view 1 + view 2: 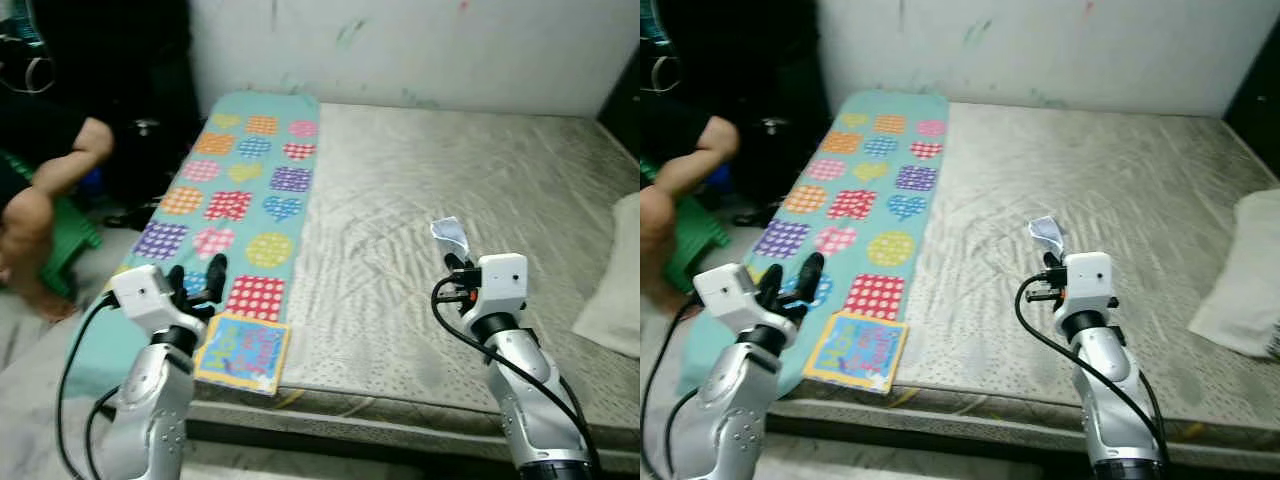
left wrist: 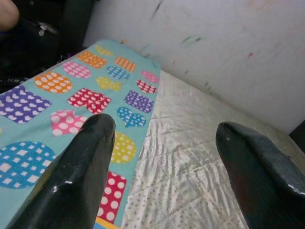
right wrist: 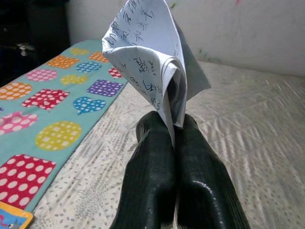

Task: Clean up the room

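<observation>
My right gripper is shut on a folded sheet of white paper with handwriting on it; the paper sticks up above the grey mattress. My left gripper is open, held over the near end of a teal mat with coloured dotted patches. A small colourful picture book lies on the mat's near end, just right of the left gripper. In the left wrist view the two black fingers stand wide apart with nothing between them.
A person's arm and leg are at the far left beside a green stool. A white pillow or cloth lies at the mattress's right edge. A white wall runs behind the bed.
</observation>
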`<state>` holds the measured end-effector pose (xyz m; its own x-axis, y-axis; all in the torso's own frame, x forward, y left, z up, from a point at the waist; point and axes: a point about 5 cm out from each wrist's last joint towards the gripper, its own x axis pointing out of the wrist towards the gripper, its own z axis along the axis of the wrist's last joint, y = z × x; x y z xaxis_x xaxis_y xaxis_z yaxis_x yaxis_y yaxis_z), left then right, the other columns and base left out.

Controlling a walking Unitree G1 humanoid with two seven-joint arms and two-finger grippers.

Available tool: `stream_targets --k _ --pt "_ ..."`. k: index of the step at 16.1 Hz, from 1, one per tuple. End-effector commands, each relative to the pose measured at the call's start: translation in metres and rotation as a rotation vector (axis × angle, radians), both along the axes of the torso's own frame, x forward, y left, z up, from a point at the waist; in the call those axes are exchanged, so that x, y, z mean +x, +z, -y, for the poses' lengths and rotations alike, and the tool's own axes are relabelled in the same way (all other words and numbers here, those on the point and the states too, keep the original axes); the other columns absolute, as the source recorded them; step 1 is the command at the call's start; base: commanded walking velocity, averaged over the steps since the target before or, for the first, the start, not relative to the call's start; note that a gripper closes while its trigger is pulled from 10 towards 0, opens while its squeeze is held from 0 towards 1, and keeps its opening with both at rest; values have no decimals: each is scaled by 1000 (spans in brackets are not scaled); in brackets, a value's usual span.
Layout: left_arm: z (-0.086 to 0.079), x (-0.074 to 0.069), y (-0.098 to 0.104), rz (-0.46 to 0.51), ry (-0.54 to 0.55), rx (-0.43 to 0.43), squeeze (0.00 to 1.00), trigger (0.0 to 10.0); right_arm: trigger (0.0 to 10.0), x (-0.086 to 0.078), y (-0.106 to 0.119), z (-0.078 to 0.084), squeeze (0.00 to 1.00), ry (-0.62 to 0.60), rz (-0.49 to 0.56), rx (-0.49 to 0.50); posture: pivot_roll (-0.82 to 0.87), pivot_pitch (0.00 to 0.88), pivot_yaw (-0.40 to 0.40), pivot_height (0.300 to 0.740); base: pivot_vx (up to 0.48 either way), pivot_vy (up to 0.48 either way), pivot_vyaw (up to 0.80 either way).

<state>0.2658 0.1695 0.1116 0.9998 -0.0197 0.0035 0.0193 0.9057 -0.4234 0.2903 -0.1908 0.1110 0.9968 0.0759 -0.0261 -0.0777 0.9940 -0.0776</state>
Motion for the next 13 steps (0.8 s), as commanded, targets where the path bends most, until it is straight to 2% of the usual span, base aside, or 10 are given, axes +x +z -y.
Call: stream_targets --k 1,13 --pt "-4 1 1 1 6 10 0 10000 10000 2 4 -2 0 12 16 -3 -46 0 1 740 0 480 0" --pt "-4 2 2 -2 24 13 0 10000 10000 2 5 -4 0 30 19 -14 -47 0 -6 740 0 480 0"
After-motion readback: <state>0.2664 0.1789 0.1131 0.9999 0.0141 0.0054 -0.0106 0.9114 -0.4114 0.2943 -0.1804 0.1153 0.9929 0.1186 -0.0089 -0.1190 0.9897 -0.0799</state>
